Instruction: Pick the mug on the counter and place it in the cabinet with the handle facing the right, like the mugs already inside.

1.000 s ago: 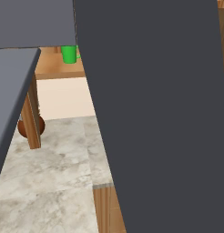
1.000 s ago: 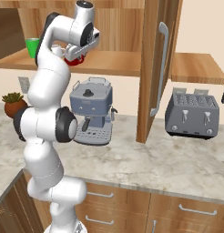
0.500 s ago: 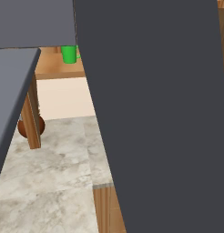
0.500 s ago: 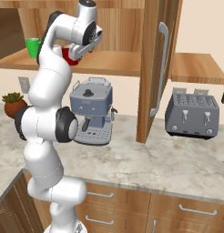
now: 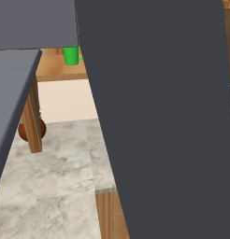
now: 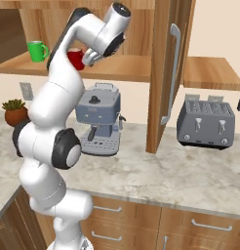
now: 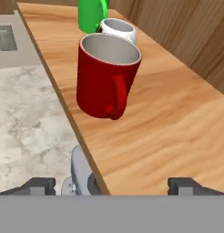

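One red mug [image 7: 106,78] stands upright on the cabinet shelf [image 7: 168,123] just ahead of my claw [image 7: 114,185], whose fingers are spread wide, released, clear of it.

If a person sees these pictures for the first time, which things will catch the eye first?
First the red mug, upright at the front edge of the wooden cabinet shelf, with the open gripper just before it. Behind it stand a white mug and a green cup. Below, a coffee machine and a toaster stand on the counter.
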Available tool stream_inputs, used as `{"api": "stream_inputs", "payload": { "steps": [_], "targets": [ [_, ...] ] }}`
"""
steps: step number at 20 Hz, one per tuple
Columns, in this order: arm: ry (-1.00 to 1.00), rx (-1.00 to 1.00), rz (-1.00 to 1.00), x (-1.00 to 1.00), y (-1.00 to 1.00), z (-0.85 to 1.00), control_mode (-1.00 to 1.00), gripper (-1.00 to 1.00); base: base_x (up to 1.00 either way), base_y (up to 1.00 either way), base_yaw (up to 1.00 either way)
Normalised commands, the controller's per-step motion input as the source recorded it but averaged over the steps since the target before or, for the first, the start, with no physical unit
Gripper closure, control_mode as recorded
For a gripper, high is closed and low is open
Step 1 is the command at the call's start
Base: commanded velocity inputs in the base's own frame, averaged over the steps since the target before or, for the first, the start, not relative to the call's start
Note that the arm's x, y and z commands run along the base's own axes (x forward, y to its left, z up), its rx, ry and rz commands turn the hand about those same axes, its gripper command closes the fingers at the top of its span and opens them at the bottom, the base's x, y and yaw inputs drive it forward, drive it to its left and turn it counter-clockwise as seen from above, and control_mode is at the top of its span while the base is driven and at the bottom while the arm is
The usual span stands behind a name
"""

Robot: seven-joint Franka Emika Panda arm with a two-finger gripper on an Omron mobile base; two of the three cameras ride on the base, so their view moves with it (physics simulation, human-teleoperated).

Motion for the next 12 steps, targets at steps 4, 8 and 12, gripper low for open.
{"api": "stream_inputs", "payload": {
  "steps": [4,8,12],
  "targets": [
    [-0.15,0.37,0.01,-0.98,-0.10,-0.23,-1.00,-1.00,0.00,0.00,0.00],
    [-0.20,0.29,0.00,-1.00,0.14,-0.67,-1.00,-1.00,0.00,0.00,0.00],
    [-0.15,0.15,0.00,-1.00,0.52,-0.38,-1.00,-1.00,0.00,0.00,0.00]
  ]
}}
